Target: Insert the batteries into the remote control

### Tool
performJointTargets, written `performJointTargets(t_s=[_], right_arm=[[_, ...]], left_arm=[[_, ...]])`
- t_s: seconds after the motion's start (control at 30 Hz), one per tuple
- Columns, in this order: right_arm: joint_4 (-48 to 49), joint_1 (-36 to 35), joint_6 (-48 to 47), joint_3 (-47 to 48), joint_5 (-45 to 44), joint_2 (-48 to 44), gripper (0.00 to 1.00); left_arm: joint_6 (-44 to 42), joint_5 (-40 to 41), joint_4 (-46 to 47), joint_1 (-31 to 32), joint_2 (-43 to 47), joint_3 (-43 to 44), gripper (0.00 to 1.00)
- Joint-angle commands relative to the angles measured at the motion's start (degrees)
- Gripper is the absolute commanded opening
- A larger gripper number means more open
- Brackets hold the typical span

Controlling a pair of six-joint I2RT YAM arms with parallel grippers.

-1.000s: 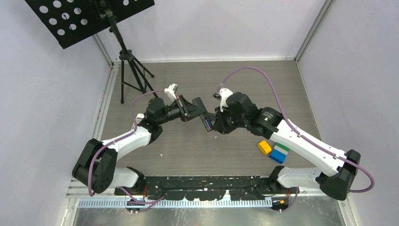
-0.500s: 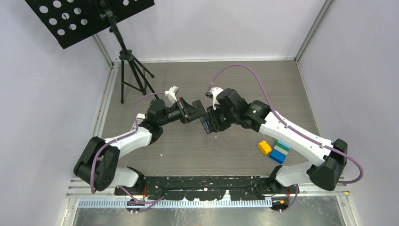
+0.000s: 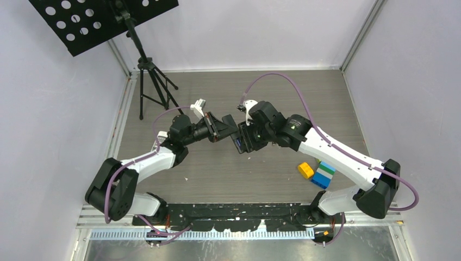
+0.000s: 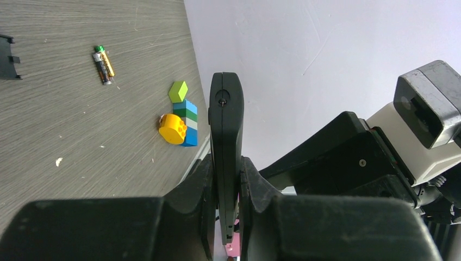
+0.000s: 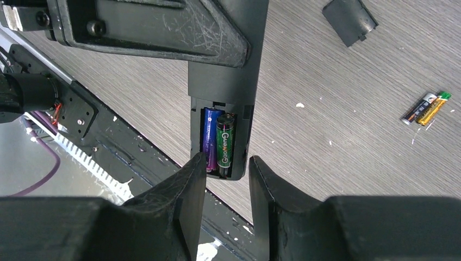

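Pinched edge-on in the left gripper [image 4: 225,174]: the remote control [image 4: 225,109], held above the table [image 5: 326,136]. The purple-blue battery [image 5: 210,133] and dark green battery [image 5: 224,142] sit side by side in its open bay. The right gripper [image 5: 227,190] is spread at the bay's end, holding nothing. Loading looks near done, so the next move is likely to back straight off and fetch the cover [image 5: 349,19].

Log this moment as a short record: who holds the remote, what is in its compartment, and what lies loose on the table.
left gripper: shut on the remote control, held off the table
right gripper: open, fingers at the remote's open compartment end, gripping nothing
compartment: purple-blue cell and dark green cell side by side
loose cells: two, lying together on the table
black cover: off, on the table
toy blocks: beside the right arm
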State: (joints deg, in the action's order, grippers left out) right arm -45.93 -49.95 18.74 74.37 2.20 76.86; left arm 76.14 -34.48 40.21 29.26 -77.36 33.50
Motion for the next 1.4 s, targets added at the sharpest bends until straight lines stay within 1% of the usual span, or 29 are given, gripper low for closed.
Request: performJointTargets(t_s=[0.0, 0.13, 0.2, 0.27, 0.33, 0.4, 0.43, 0.47, 0.57, 0.63, 0.8, 0.9, 1.03, 1.17, 1.37], right_arm=[[3.21, -0.23, 1.87, 0.91, -4.16, -3.25, 0.41], [7.25, -0.23, 3.67, -1.44, -5.45, -5.84, 0.43], [9.73, -0.23, 5.32, -3.20, -6.48, -6.98, 0.44], [12.80, -0.24, 7.78, -5.73, -8.00, -7.98, 0.45], [15.93, -0.23, 10.58, -9.09, -9.34, -8.72, 0.46], [19.59, -0.23, 13.95, -12.91, -9.87, -8.99, 0.46], [21.55, -0.23, 15.14, -14.83, -9.42, -8.93, 0.46], [23.66, -0.23, 15.97, -16.74, -8.52, -8.73, 0.46], [28.87, -0.24, 19.11, -21.96, -6.89, -7.25, 0.47], [31.51, -0.19, 21.66, -24.64, -7.59, -6.40, 0.48], [36.87, -0.23, 27.79, -30.81, -10.53, -5.82, 0.50], [39.39, -0.23, 30.24, -34.72, -12.61, -6.35, 0.51], [39.24, -0.14, 31.71, -37.15, -14.10, -4.81, 0.51], [37.36, -0.06, 32.10, -37.15, -13.83, -2.53, 0.51], [38.36, -0.05, 32.02, -38.03, -12.86, -0.35, 0.51]], left_arm=[[-0.09, 0.11, 3.46, 0.28, 2.11, 0.01, 0.00], [-1.88, 0.26, 0.84, 0.28, 2.71, 0.50, 0.00], [-5.03, 0.71, -3.69, 0.28, 3.26, 1.30, 0.00], [-9.17, 2.29, -10.99, 0.28, 4.09, 2.78, 0.00], [-14.77, 4.77, -21.92, 0.35, 5.03, 5.52, 0.00], [-20.03, 8.79, -35.62, 0.45, 5.40, 9.06, 0.00], [-21.85, 10.63, -38.64, 0.52, 5.21, 10.59, 0.00], [-23.31, 11.93, -43.94, 0.60, 4.78, 12.13, 0.00], [-25.35, 15.30, -52.47, 1.35, 0.79, 16.84, 0.00], [-26.08, 18.10, -57.58, 3.17, -2.87, 20.07, 0.00], [-25.14, 27.67, -66.03, 9.15, -12.47, 27.77, 0.00], [-24.67, 31.84, -69.79, 12.30, -17.40, 33.11, 0.00], [-24.21, 37.07, -73.18, 15.29, -21.96, 38.27, 0.00], [-23.83, 39.88, -76.29, 17.02, -25.30, 41.66, 0.00], [-21.55, 41.82, -77.41, 17.83, -26.53, 42.75, 0.00]])
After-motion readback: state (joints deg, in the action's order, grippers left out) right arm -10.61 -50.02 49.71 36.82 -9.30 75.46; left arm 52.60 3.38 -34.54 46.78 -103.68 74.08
